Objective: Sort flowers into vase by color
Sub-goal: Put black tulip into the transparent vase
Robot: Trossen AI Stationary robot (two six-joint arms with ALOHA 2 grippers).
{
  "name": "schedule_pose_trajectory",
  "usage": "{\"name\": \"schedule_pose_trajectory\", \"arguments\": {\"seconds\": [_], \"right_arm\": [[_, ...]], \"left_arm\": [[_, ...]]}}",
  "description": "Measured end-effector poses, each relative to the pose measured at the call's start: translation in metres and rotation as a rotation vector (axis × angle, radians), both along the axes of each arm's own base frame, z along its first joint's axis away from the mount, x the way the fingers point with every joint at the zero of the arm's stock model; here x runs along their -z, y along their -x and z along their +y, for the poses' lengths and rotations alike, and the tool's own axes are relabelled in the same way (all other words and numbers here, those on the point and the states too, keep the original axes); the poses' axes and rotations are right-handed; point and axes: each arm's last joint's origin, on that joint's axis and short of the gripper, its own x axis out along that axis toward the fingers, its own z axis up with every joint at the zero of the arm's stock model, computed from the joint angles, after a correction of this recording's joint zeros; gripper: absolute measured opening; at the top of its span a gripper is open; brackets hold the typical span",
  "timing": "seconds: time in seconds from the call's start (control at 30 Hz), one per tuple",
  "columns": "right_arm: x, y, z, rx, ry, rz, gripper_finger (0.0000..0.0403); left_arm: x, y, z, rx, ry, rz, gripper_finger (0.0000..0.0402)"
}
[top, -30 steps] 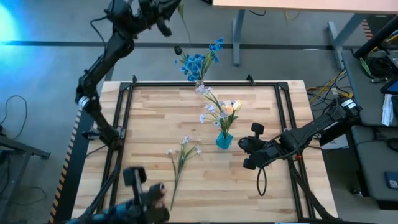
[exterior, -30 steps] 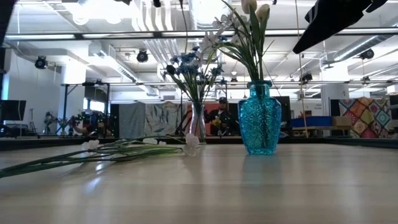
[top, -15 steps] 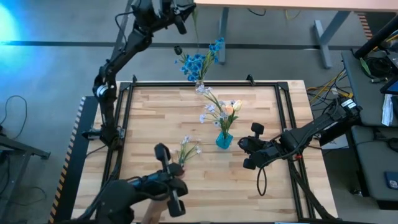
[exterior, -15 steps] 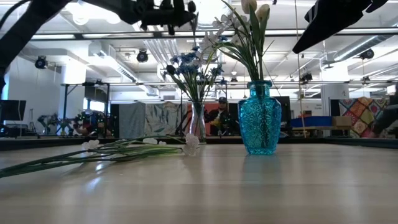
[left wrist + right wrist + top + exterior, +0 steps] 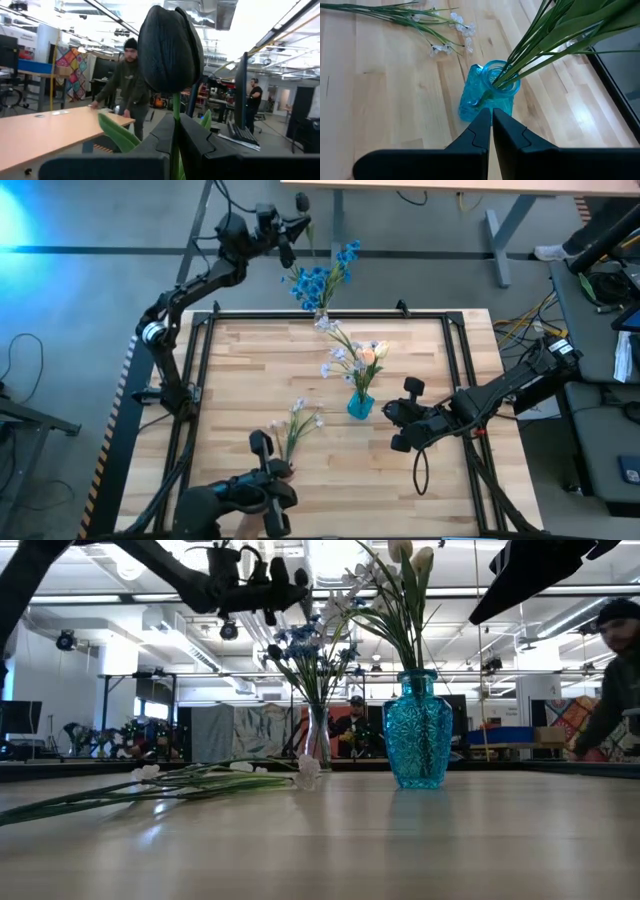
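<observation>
My left gripper is high beyond the table's far edge, just left of the clear vase of blue flowers. It is shut on a black tulip. A second black bud stands among the blue heads. The blue glass vase at mid-table holds cream tulips and pale sprays. More white-pink sprays lie flat on the table, left of it. My right gripper waits shut, just right of the blue vase, apart from it. My left gripper pinches the tulip's green stem between its two fingers, a short way below the bud. The fingers lie about level, coming from the table's left, across the stem. The flower is lifted clear in the air with its bud up and a leaf jutting out to one side.
Black frame rails run round the wooden table. Dark gear sits at the near-left edge. People stand in the room beyond, one of them at the low view's right edge. Bare wood lies on the table's left and near right.
My left gripper has carried the black tulip to the right and down, toward the clear vase of blue flowers, coming into the low view from above. The dark gear at the near edge has shifted about. A person has come into the low view at the right.
</observation>
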Motion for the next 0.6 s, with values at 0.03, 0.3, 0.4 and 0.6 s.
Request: {"name": "schedule_pose_trajectory", "arguments": {"seconds": [0.03, 0.3, 0.4, 0.6], "right_arm": [[0.000, 0.000, 0.000, 0.002, 0.003, -0.002, 0.0012], [0.000, 0.000, 0.000, 0.008, 0.012, -0.006, 0.0012], [0.000, 0.000, 0.000, 0.008, 0.012, -0.007, 0.0012], [0.000, 0.000, 0.000, 0.002, 0.019, -0.004, 0.0012]], "left_arm": [[0.003, 0.001, -0.001, 0.010, -0.004, 0.000, 0.0000], [0.017, 0.001, -0.005, 0.051, 0.016, 0.009, 0.0000], [0.018, 0.001, -0.007, 0.067, 0.032, -0.012, 0.0000], [0.031, 0.003, -0.010, 0.095, 0.045, -0.055, 0.0000]]}}
